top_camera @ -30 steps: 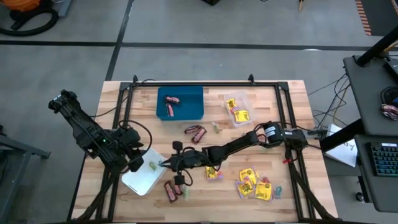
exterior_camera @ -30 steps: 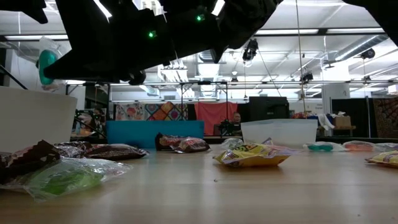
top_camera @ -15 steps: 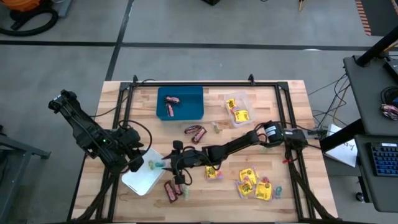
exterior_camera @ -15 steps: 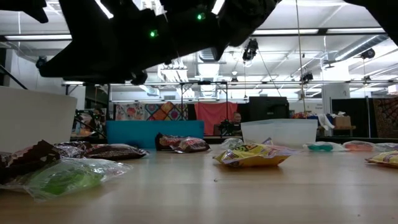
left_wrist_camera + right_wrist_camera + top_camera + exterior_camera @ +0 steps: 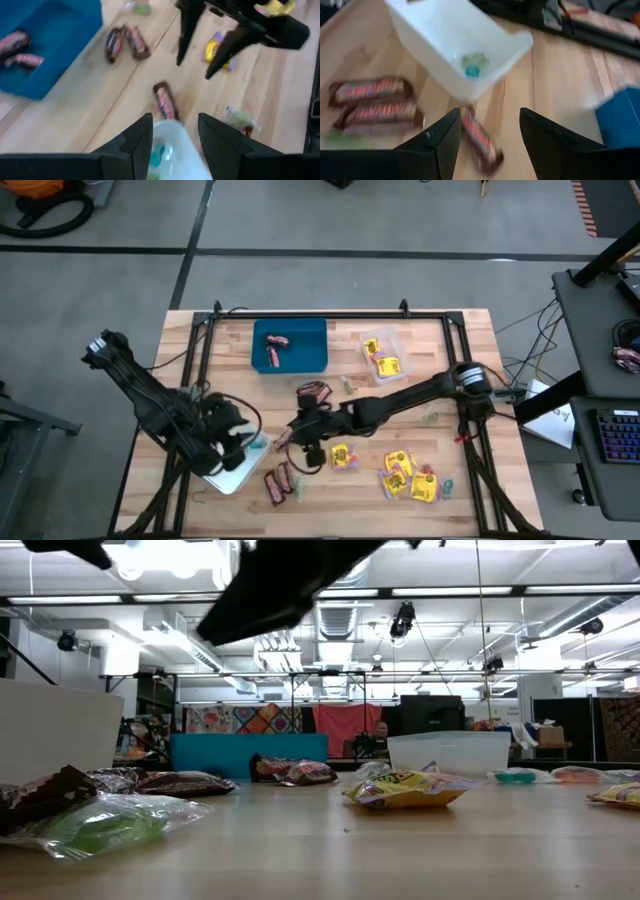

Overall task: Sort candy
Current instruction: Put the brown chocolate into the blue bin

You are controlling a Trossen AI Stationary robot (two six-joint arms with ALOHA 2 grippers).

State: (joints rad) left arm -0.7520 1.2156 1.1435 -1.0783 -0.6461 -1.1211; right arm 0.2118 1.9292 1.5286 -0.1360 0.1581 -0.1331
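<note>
Wooden table seen from above, scattered with candy and three trays. Blue tray toward the far edge, holding two brown-red mini bars. Clear tray just beside it, holding square yellow packets.

Left gripper well above the near left of the table, over the white tray. From the left wrist view, tray rim seen below between that arm's own prongs, not clamped by them.

Right gripper reaching across to the middle of the table, just beside the white tray, jaws part open and holding nothing. Seen from the right wrist: two pastel sweets, one green and one teal, resting inside the white tray, one mini bar flat on the wood below the open fingers, two more bars side by side near it.

Elsewhere on the table: a pair of loose bars near the blue tray, more yellow packets grouped at the near right, one yellow packet close to the right gripper, small pastel sweets loose on the wood.
</note>
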